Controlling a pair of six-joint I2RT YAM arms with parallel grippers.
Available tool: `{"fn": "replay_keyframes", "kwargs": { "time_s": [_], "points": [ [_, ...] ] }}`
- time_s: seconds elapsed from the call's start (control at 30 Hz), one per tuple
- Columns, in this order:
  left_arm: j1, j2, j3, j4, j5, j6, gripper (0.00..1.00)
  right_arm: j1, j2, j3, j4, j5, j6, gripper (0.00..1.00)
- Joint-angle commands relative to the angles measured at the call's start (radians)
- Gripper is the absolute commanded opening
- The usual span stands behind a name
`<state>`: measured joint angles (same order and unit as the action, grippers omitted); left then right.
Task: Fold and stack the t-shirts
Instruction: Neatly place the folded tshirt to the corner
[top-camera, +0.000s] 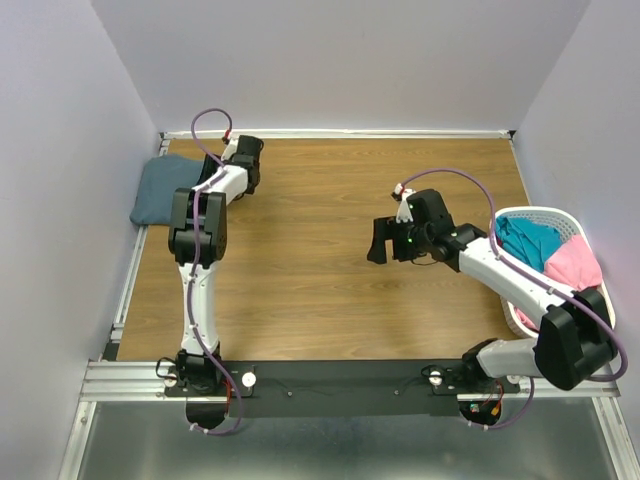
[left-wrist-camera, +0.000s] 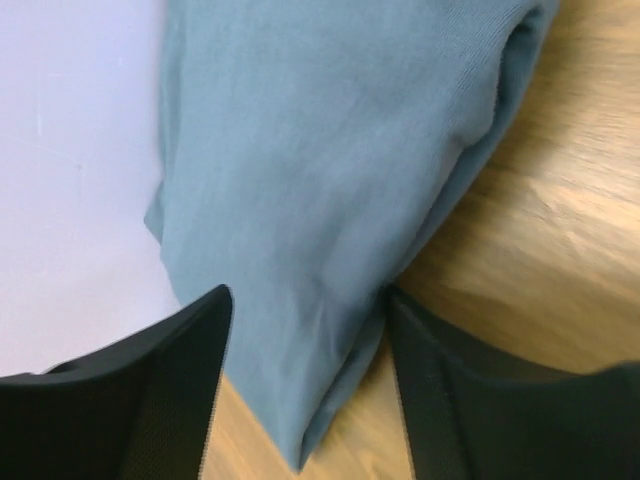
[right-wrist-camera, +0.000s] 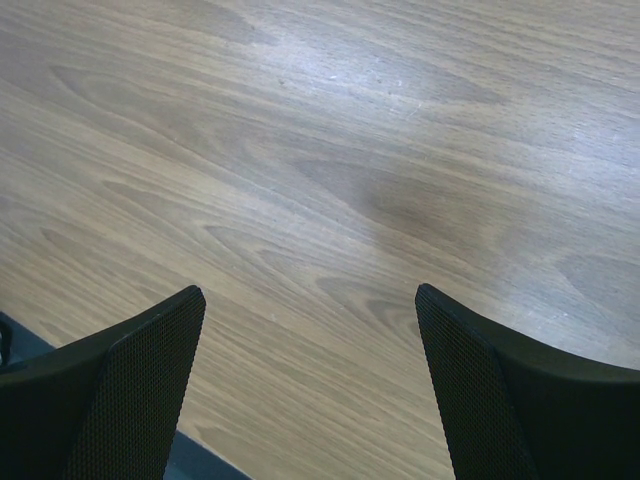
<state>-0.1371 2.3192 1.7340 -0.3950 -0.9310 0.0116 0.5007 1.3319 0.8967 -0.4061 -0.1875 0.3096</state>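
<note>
Wood desk (top-camera: 320, 300); slate blue-grey t-shirt (top-camera: 160, 190) lies folded at its far-left corner, left pincer (left-wrist-camera: 308, 300) wide astride the cloth edge; right pincer (right-wrist-camera: 310, 295) wide over bare wood; teal t-shirt (top-camera: 525, 240) and pink t-shirt (top-camera: 575, 262) lie to its right in the basket (top-camera: 540, 212), nearer the right arm.

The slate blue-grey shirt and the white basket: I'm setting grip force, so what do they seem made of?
The slate blue-grey shirt looks like soft knit cloth, probably cotton jersey, matte: fine texture and rolled folds show. The white basket is likely moulded plastic, smooth, with a slotted wall.
</note>
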Motion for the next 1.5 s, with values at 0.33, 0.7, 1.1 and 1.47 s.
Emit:
{"fn": "replay_keyframes", "kwargs": {
  "time_s": [0.33, 0.7, 1.1, 1.47],
  "points": [
    [-0.272, -0.593, -0.15, -0.048, 0.526, -0.309, 0.74, 0.001, -0.2, 0.099, -0.085, 0.449, 0.108, 0.95],
    [-0.295, -1.441, -0.642, 0.096, 0.557, -0.414, 0.74, -0.001, -0.531, 0.182, -0.177, 0.775, 0.043, 1.0],
    [-0.295, -2.147, -0.971, 0.074, 0.244, -0.447, 0.87, -0.001, -0.853, 0.013, -0.163, 0.925, 0.048, 1.0],
    [-0.295, -2.249, -1.1, 0.111, 0.127, -0.447, 0.96, -0.001, -0.912, -0.047, -0.143, 0.99, 0.051, 1.0]
  ]
}}
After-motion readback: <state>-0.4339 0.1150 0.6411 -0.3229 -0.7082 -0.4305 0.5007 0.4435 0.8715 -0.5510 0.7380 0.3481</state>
